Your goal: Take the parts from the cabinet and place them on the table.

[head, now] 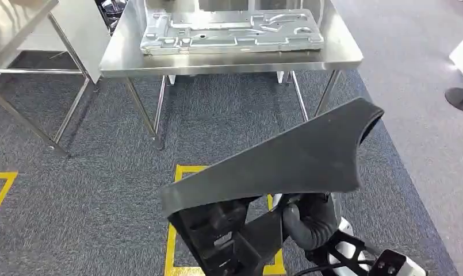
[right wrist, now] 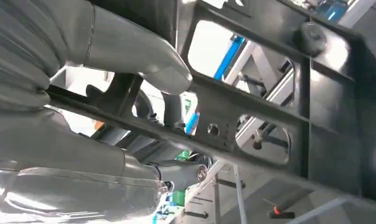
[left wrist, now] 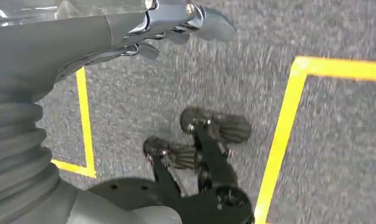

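A large black plastic part [head: 286,161], wedge-shaped with a ribbed frame underneath, fills the low middle of the head view. My right hand [head: 309,221] holds it from below, over the carpet and short of the steel table [head: 229,64]. In the right wrist view my right hand [right wrist: 130,70] grips a bar of the black part's open frame [right wrist: 279,93], thumb over the rib. My left hand [left wrist: 130,32] hangs above the carpet with nothing in it, fingers loosely apart.
A stamped silver metal panel [head: 232,31] lies across the table top, which has bare strips at its front and sides. A second steel table [head: 16,23] stands at the far left. Yellow tape [head: 177,190] marks squares on the grey carpet. A black round base [head: 462,98] sits at right.
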`<state>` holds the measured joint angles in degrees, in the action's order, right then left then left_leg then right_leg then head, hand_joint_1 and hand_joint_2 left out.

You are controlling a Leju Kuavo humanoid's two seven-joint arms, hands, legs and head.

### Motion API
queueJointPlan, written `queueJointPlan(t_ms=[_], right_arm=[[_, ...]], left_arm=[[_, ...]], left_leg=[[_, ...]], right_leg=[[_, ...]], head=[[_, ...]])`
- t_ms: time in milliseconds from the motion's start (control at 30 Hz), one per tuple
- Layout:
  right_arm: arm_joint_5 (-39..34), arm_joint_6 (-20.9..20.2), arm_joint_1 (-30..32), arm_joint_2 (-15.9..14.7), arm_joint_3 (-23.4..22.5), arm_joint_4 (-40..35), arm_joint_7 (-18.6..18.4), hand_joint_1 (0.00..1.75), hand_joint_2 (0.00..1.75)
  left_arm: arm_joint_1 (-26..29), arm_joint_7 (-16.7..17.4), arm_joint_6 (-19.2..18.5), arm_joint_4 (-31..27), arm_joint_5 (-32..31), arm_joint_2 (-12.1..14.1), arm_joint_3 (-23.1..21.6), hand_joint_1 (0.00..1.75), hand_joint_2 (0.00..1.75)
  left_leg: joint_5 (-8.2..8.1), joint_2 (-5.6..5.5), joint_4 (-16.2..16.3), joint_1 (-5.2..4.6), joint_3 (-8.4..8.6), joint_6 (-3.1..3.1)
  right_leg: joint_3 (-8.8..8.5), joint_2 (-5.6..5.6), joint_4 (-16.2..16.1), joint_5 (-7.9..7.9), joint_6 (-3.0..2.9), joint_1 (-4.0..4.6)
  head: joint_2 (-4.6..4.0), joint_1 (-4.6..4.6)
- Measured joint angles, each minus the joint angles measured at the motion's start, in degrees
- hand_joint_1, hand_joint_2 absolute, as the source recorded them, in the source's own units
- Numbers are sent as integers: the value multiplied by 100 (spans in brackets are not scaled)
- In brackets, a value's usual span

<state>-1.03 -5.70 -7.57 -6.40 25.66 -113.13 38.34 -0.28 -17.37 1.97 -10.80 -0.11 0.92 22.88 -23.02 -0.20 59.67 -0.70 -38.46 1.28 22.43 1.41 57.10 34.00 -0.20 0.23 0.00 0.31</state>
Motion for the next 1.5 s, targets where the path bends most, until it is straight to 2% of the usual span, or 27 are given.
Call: queueJointPlan(t_ms=[67,100,200,233,267,300,333,367,400,433,567,633,667,733,800,867,900,933,1033,1100,1200,1233,1300,1367,1400,1433,1500], right_arm=[[0,-9,-6,0,-7,-26,2,175,175],[0,-18,-10,0,-17,-28,4,175,175],[7,-20,29,-2,-37,-28,0,175,175],[11,-13,29,0,-50,-28,2,175,175],[9,-15,37,-2,-59,-28,2,175,175],[9,-11,39,-2,-59,-28,0,175,175],[9,-11,42,-2,-61,-28,2,175,175],[11,-9,54,-2,-63,-28,0,175,175],[11,-7,67,-2,-70,-26,4,175,175],[20,-9,73,-2,-72,-31,-7,175,175],[24,-2,88,-2,-83,-46,11,175,175],[24,-2,84,-2,-85,-46,30,175,175],[24,-5,91,-2,-85,-44,37,175,175],[26,-9,111,-2,-85,-44,48,175,175],[26,-15,113,-2,-85,-44,54,175,175],[22,-13,114,-2,-85,-44,61,175,175],[7,-4,110,-2,-88,-31,53,175,175],[-11,15,123,-2,-90,-24,26,175,175],[-9,76,127,-2,-105,-18,-64,175,175],[20,136,111,-2,-118,-7,-120,175,175],[53,194,117,-2,-131,24,-197,175,175],[61,205,118,-2,-131,39,-258,175,175],[61,256,119,-2,-131,79,-317,175,175],[57,308,117,-2,-138,111,-326,175,175],[57,337,119,-2,-144,131,-335,175,175],[52,369,110,-2,-144,166,-350,175,175],[68,432,121,0,-153,201,-383,175,175]], left_arm=[[-35,-18,0,0,-2,0,2,0,175],[-39,-18,0,0,-4,2,4,0,175],[-44,-18,0,0,-7,0,7,0,175],[-45,-18,-4,0,-7,-2,7,0,175],[-35,-15,-7,0,-7,-6,7,0,175],[-30,-13,-7,0,-9,-11,7,0,175],[-34,-15,-7,0,-9,-22,7,0,175],[-28,-15,-7,0,-9,-22,7,0,175],[-38,-15,-7,2,-7,-22,9,0,175],[-56,-18,-7,2,-7,-22,9,0,175],[-81,-20,-7,2,-9,-31,9,0,175],[-104,-22,-11,2,-17,-33,9,0,175],[-100,-22,-11,2,-17,-33,9,0,175],[-81,-20,-9,2,-17,-33,9,0,175],[-61,-20,-9,2,-24,-33,9,0,175],[-55,-22,-9,2,-46,-28,9,0,175],[-40,-22,-9,2,-46,-9,15,0,175],[-41,-31,-7,2,-52,-11,15,0,175],[-39,-46,-6,2,-55,-7,24,0,175],[-57,-55,-9,2,-74,-13,28,0,175],[-67,-66,-11,2,-105,-20,37,0,175],[-67,-66,-13,2,-107,-20,42,0,175],[-57,-66,-24,2,-114,-24,46,0,175],[-65,-66,-26,2,-125,-31,46,0,175],[-57,-66,-28,2,-127,-31,53,0,175],[-73,-68,-31,2,-127,-31,61,0,175],[-83,-68,-37,2,-129,-31,89,0,175]], left_leg=[[-26,-12,-176,54,197,35],[-65,-10,-233,67,283,64],[-264,-18,-269,100,520,46],[-333,-21,-268,111,618,35],[-415,-26,-268,129,726,13],[-502,-27,-267,144,837,-18],[-584,-26,-265,163,950,-53],[-668,-24,-270,161,962,-92],[-752,-31,-200,148,1083,-134],[-777,-37,-247,145,1050,-185],[-812,-5,-101,163,1123,-325],[-975,-1,682,180,659,-358],[-1195,-1,1127,178,362,-369],[-1497,-1,1559,177,-36,-347],[-1192,-1,1079,157,10,-279],[-408,0,131,83,254,-110],[-205,-56,31,44,244,-63],[-335,-54,-63,16,238,-50],[-224,-55,-172,27,386,41],[-219,-47,-286,69,549,67],[-308,-48,-284,70,621,90],[-344,-49,-283,72,657,84],[-443,-57,-282,83,785,57],[-559,-65,-275,94,941,8],[-612,-66,-273,87,953,-29],[-637,-84,-256,76,967,-66],[-659,-67,-210,73,1007,-155]], right_leg=[[348,-38,638,-265,62,-5],[639,-59,1055,-276,97,-11],[1379,-72,1723,480,192,-83],[1492,-77,1681,637,220,-107],[1535,-85,1494,600,242,-127],[1510,-97,1149,341,279,-150],[1449,-124,706,-106,298,-174],[1411,-162,283,-718,306,-196],[1445,-220,187,-1012,248,-178],[1442,-196,214,-911,161,-132],[1249,-135,119,-878,-17,-161],[1161,-137,99,-807,-63,-145],[1119,-135,99,-757,-81,-130],[991,-111,99,-648,-107,-88],[828,-88,98,-534,-116,-47],[660,-89,81,-415,-116,-8],[603,-88,85,-373,-99,2],[615,-60,57,-357,-68,-17],[533,-42,89,-397,43,-9],[691,-71,461,-290,105,-13],[1469,-74,1612,244,167,-64],[1657,-78,1804,318,185,-76],[1648,-92,1392,-56,220,-113],[1305,-117,378,-803,235,-139],[1242,-128,162,-952,199,-137],[1283,-142,145,-680,138,-90],[1269,-127,123,-845,43,-97]], head=[[0,-4],[0,-2],[0,-13],[0,2],[0,-11],[0,5],[0,-7],[0,11],[0,18],[0,18],[0,13],[0,-26],[0,-31],[0,-28],[0,-28],[0,-26],[0,17],[0,0],[0,-6],[0,16],[0,18],[0,20],[0,20],[0,24],[0,31],[-2,9],[0,9]])
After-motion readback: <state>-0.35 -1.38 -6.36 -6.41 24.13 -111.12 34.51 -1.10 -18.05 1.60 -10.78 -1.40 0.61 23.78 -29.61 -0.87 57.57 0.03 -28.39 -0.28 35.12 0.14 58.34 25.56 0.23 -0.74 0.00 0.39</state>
